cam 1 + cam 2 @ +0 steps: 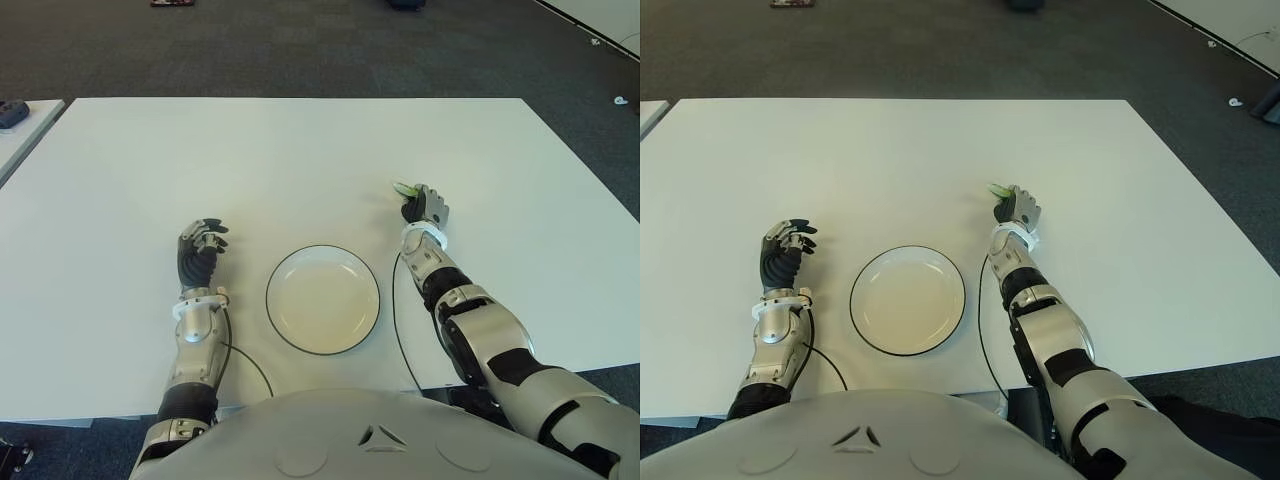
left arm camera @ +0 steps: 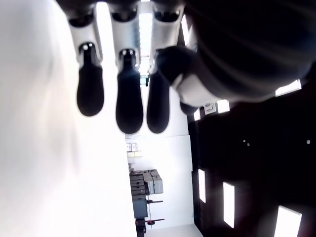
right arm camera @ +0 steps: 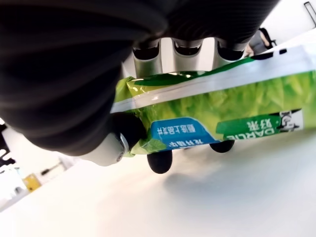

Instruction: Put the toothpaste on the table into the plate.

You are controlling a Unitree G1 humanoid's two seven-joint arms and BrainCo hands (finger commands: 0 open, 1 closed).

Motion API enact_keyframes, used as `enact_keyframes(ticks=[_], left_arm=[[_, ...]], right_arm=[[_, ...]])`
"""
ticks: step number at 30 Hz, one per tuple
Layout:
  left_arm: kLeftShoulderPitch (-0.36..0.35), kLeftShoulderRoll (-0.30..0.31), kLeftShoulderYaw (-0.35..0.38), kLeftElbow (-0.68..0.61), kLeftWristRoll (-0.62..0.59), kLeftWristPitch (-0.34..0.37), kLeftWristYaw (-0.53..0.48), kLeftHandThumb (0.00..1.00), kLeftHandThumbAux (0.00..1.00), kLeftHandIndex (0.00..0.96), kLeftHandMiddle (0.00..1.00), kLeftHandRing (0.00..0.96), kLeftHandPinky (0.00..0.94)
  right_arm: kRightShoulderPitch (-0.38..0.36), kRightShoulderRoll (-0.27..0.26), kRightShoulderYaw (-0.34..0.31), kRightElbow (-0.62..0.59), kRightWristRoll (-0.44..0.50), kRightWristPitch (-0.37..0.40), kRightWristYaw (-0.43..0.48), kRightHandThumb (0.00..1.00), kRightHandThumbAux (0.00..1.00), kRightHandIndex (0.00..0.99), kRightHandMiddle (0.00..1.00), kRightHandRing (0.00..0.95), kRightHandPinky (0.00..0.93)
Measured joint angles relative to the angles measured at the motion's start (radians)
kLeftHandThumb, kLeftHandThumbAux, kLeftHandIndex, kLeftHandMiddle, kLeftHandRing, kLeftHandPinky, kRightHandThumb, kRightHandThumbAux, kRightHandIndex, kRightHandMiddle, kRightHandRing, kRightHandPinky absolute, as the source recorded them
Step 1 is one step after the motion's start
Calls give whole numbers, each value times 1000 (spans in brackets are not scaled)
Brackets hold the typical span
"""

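Note:
A green and white toothpaste tube is held in my right hand, whose fingers curl around it just above the white table. In the eye views only the tube's green end pokes out to the left of the hand. The white plate with a dark rim lies near the table's front edge, to the left of and nearer than that hand. It holds nothing. My left hand shows to the left of the plate, its dark fingers loosely curled and holding nothing.
A black cable runs along the right forearm over the table's front edge. A second white table with a dark object stands at the far left. Dark carpet lies beyond the table.

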Motion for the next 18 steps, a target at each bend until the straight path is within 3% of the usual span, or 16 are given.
enact_keyframes(ticks=[11,18], left_arm=[[-4,6,-5,-3,1,16,0,834,679,405,499,624,605],[-4,8,-8,-10,2,29,0,835,679,405,500,625,607]], right_arm=[[189,-77,7,-415,27,-242,154,709,720,440,834,841,842],[270,-107,-9,-569,64,-364,254,709,720,440,851,848,840]])
